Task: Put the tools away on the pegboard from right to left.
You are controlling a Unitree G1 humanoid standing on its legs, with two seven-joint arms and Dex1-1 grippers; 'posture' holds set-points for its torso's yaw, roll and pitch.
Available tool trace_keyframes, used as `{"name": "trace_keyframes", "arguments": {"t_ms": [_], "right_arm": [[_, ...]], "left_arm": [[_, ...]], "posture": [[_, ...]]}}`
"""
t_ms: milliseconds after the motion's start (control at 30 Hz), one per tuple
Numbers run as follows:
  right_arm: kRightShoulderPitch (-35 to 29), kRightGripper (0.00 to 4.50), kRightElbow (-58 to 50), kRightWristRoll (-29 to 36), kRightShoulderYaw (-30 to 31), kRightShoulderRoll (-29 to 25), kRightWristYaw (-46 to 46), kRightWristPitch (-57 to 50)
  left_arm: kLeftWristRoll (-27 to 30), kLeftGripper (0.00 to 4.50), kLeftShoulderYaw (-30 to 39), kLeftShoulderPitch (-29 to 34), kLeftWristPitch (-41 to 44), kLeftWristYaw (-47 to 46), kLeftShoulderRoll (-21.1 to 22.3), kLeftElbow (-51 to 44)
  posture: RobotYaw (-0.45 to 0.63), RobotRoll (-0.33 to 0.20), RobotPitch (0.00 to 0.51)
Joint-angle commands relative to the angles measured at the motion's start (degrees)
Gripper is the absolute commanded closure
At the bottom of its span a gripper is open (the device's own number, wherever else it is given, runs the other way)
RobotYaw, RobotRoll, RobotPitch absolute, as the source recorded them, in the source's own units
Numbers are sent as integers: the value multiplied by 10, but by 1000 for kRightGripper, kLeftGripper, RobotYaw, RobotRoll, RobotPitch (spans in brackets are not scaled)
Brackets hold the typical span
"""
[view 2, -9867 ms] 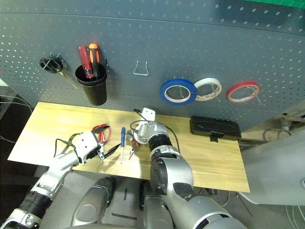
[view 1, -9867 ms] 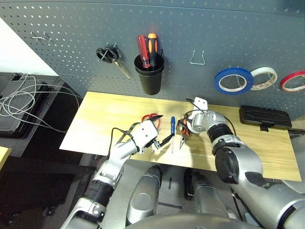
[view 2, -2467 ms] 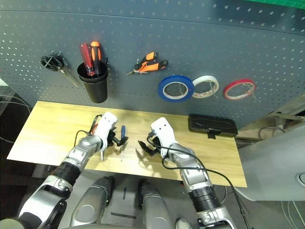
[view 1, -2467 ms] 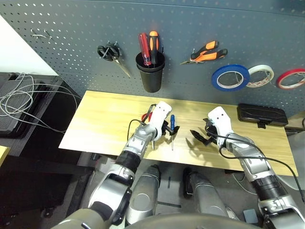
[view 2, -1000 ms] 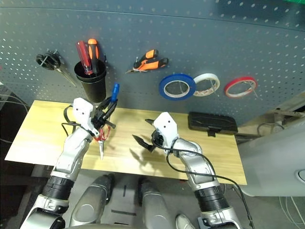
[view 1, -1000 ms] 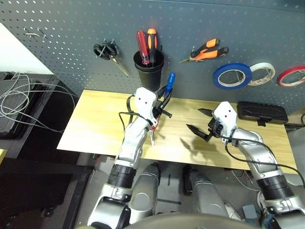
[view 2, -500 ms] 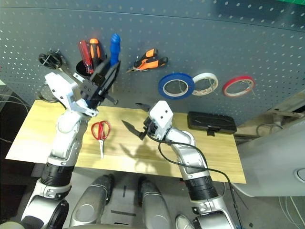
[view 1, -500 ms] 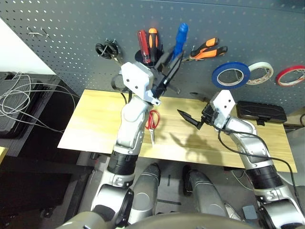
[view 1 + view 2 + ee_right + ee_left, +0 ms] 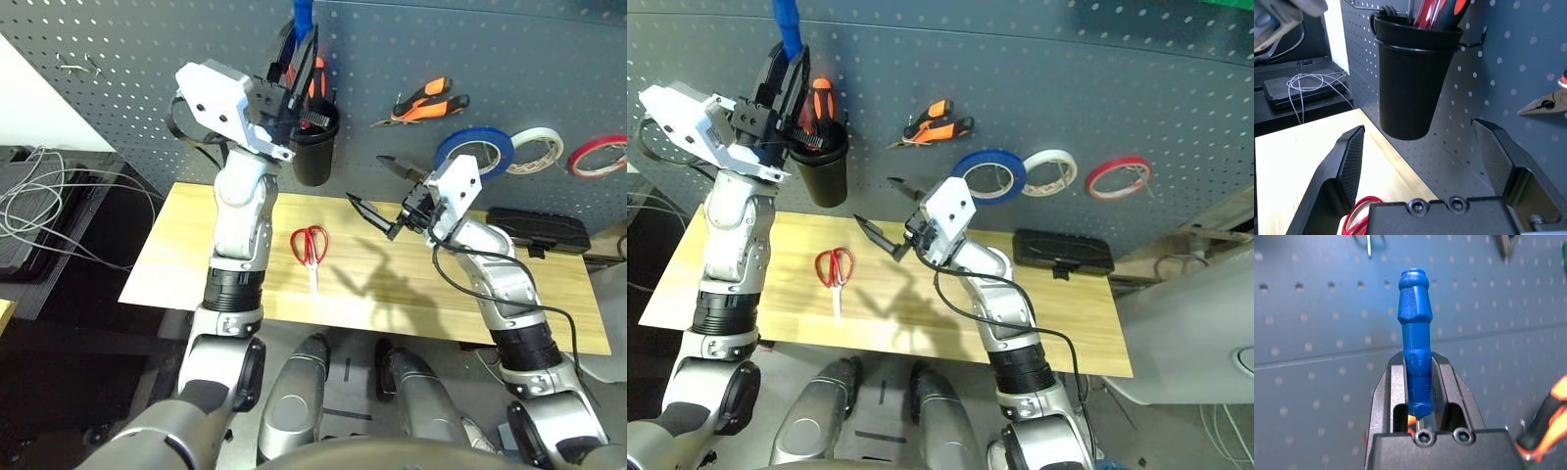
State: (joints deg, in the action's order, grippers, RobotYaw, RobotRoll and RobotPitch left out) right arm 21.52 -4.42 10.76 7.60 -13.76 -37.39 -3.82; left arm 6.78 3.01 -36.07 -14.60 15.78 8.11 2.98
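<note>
1. The left gripper (image 9: 1417,382) was raised high in front of the pegboard (image 9: 509,39), its two black fingers clamped on the lower handle of the blue screwdriver (image 9: 1414,338), which stood upright with its rounded end uppermost.
2. From the head camera, the screwdriver's blue handle ran up past the top edge, directly above the black cup (image 9: 313,147) mounted on the board.
3. The cup held a red screwdriver (image 9: 1427,10) and an orange screwdriver (image 9: 820,98), their handles rising above the rim just beside the left gripper.
4. The right gripper (image 9: 377,186) hovered over the middle of the wooden table (image 9: 186,245), its fingers spread wide apart and gripping nothing.
5. In the right wrist view, the cup hung between those open fingers, against the perforated panel.
6. The red scissors (image 9: 311,250) lay flat on the table, handles toward the pegboard and blades pointing to the near edge, below and between the two arms.
7. The pliers (image 9: 423,103) hung on the board to the right of the cup, handles to the right and jaws to the left.
8. The blue tape (image 9: 477,157) hung next along, just right of the pliers and lower, partly behind the right gripper's white housing.
9. A white tape roll (image 9: 537,154) and a red tape roll (image 9: 600,160) hung farther right on the board.
10. A black case (image 9: 539,232) sat at the table's far right, against the pegboard.
11. Cables (image 9: 39,206) lay coiled on dark equipment off the table's left end.
</note>
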Motion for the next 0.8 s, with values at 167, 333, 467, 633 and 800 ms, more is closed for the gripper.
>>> {"name": "trace_keyframes", "arguments": {"t_ms": [167, 333, 467, 633, 800], "right_arm": [[-8, 0, 0, 0, 2, -3, 5, -5], [-6, 0, 7, -2, 0, -5, 8, -2], [-11, 0, 14, -5, -3, -10, 10, 3], [-37, 0, 39, -10, -13, -26, 16, 15], [-63, 0, 111, -30, -31, -48, 40, 34]], "left_arm": [[-23, 2271, -34, 28, 7, 5, -1, 12], [-32, 603, -39, 25, -3, 4, -1, 15], [-38, 22, -44, 21, -26, 7, 3, -3], [-57, 22, -84, 28, -51, 38, 14, -52], [-69, 22, -136, 61, -24, 76, 26, -80]], "posture": [[158, 0, 234], [158, 0, 230], [157, 0, 229], [157, 0, 232], [156, 0, 239]]}}
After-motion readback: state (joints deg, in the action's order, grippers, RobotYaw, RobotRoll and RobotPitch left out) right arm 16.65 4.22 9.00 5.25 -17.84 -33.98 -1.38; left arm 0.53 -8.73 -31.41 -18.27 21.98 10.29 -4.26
